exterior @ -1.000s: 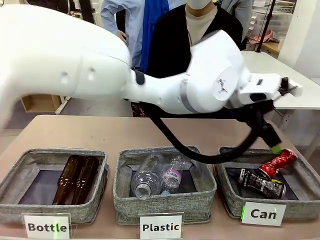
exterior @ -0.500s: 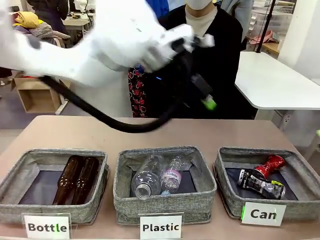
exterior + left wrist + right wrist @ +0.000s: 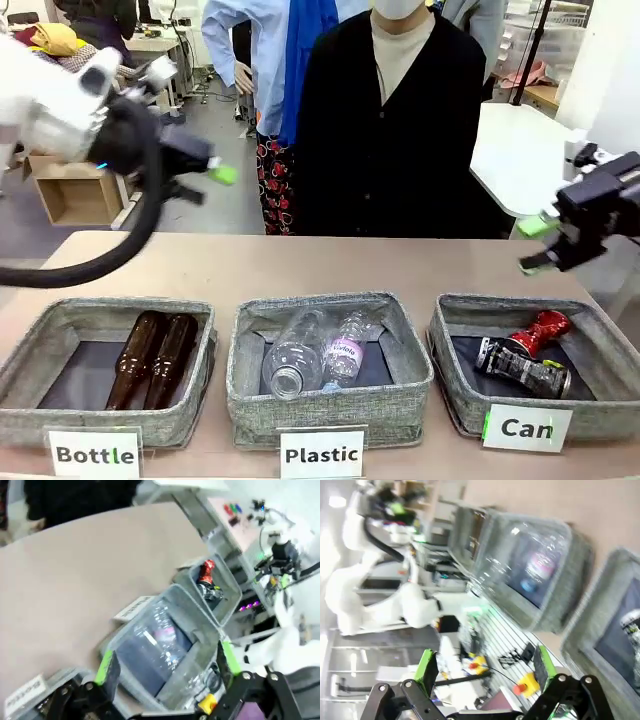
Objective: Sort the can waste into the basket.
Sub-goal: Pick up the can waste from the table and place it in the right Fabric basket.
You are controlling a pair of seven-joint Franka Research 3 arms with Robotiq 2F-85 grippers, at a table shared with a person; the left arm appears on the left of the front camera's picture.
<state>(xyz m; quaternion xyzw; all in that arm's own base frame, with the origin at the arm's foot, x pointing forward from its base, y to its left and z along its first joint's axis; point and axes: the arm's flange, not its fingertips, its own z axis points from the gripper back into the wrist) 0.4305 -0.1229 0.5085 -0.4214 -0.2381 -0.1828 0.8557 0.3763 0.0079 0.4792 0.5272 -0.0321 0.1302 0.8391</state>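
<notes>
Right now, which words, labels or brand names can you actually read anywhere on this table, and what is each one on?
"Bottle": white card fronting the left grey woven-fabric bin holding brown glass bottles.
"Plastic": white card fronting the middle grey bin.
"Can": white card fronting the right grey woven-fabric basket.
Purple label on a clear plastic bottle: too small to read.
Print on the slim black can: too small to read.
Crushed red can: nothing readable.

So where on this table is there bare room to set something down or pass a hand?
The brown tabletop between the three bins' far rims and the person is bare, with both grippers raised clear. The "Can" basket holds the black can and the red can; the other bins are crowded with bottles.
</notes>
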